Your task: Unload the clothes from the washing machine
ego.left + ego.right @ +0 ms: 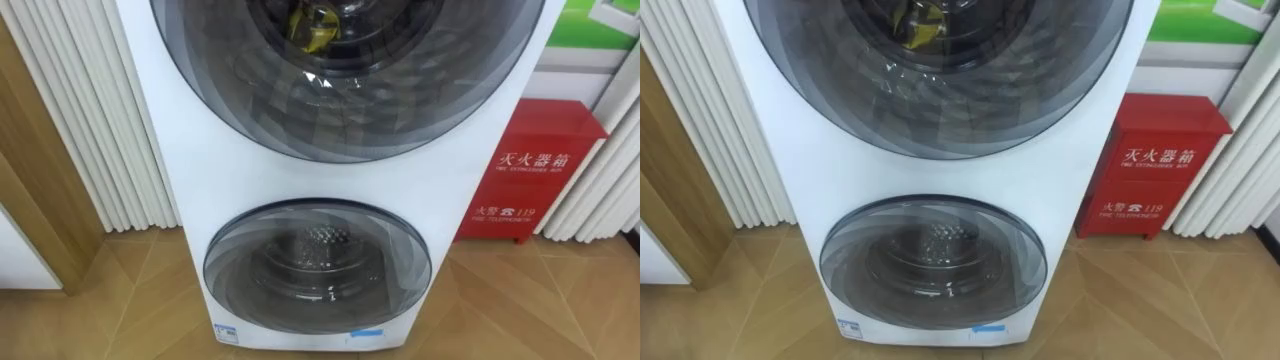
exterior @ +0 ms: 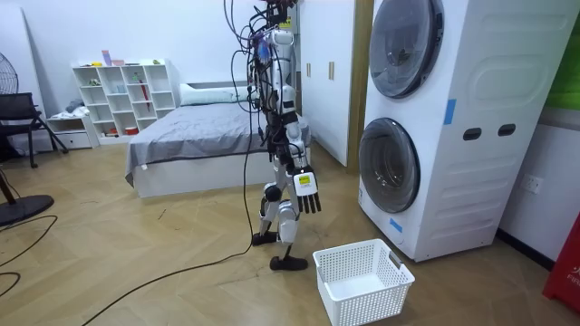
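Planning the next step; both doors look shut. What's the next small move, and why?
Probably raise the right hand toward the upper door to open it: something yellow shows behind its glass, the door is shut, and the hand hangs open at the robot's side. The basket stands ready on the floor beside it.

White lettering on red box [image 1: 540,135]

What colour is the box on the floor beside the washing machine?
The box is red with white lettering; clearest in the right eye view.
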Controlling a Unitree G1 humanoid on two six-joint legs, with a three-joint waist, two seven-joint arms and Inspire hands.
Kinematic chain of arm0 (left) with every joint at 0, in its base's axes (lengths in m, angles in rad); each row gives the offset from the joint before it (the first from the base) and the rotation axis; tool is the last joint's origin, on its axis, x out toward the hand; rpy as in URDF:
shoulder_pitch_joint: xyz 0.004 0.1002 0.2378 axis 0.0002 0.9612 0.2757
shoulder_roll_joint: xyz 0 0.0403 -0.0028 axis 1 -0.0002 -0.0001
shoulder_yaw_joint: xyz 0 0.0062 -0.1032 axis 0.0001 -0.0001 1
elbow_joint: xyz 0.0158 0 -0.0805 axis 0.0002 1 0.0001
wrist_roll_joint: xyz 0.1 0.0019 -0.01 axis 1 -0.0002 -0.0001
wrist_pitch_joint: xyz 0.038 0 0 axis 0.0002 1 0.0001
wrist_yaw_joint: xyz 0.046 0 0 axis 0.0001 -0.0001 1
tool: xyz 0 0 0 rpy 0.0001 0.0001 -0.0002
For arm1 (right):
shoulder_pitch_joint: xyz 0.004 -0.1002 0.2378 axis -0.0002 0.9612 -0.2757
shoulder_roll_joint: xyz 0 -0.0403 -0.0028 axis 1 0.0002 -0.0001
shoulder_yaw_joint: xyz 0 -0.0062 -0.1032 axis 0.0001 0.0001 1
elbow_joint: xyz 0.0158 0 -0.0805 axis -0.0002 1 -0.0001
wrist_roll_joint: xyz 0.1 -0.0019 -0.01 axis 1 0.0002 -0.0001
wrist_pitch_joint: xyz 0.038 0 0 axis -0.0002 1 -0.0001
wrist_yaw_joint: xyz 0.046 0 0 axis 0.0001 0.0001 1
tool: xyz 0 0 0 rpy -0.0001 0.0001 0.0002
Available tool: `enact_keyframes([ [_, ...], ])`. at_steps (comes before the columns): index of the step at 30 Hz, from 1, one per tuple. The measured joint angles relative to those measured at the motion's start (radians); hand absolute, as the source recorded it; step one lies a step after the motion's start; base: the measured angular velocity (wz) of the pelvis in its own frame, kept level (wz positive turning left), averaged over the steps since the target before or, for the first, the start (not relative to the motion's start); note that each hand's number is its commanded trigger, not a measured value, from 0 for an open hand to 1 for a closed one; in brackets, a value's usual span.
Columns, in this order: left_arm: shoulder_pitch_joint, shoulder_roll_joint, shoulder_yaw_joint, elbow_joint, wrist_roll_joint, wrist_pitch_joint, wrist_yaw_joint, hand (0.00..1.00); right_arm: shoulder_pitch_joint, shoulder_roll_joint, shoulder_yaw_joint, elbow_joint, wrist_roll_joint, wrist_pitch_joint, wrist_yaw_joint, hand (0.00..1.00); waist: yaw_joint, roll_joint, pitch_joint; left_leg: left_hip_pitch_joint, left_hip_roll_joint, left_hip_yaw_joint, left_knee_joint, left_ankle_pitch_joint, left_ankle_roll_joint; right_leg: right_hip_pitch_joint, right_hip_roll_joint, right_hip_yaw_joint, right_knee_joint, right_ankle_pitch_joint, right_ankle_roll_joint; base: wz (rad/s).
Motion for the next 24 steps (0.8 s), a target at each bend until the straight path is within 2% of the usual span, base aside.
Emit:
enact_keyframes([
  [3, 0.003, 0.0, 0.0, 0.0, 0.0, 0.003, 0.0, 0.0, 0.0, 0.001, 0.0, 0.0, 0.001, 0.001, 0.0, 0.0, 0.0, -0.003, 0.001, 0.0, 0.0, 0.0, 0.0, 0.0, 0.0, 0.0, 0.0, 0.0, 0.001, 0.0, 0.0, 0.0],
  [4, 0.003, 0.0, 0.0, 0.0, 0.0, 0.008, -0.001, 0.0, 0.0, 0.001, 0.0, 0.0, 0.001, 0.001, 0.0, 0.0, 0.0, 0.001, -0.0018, 0.0, 0.0, 0.0, 0.0, 0.0, 0.0, 0.0, 0.0, 0.0, 0.001, 0.0, 0.0, 0.0],
  [6, 0.003, 0.0, 0.0, 0.0, 0.0, 0.014, -0.001, 0.0, 0.0, 0.001, 0.0, 0.0, 0.001, 0.002, 0.002, 0.0, 0.0, 0.0, -0.0018, 0.001, 0.0, -0.001, 0.0, 0.0, 0.0, 0.001, 0.0, 0.0, 0.0, 0.0, 0.0, 0.0],
  [24, -0.004, 0.0, -0.019, -0.002, -0.001, 0.022, -0.013, 0.0, -0.004, 0.005, 0.0, -0.01, 0.029, 0.011, -0.016, 0.0, -0.003, 0.003, -0.0034, 0.006, 0.0, -0.001, 0.002, 0.0, 0.0, 0.009, -0.001, -0.004, -0.002, 0.0, 0.0, 0.0],
])
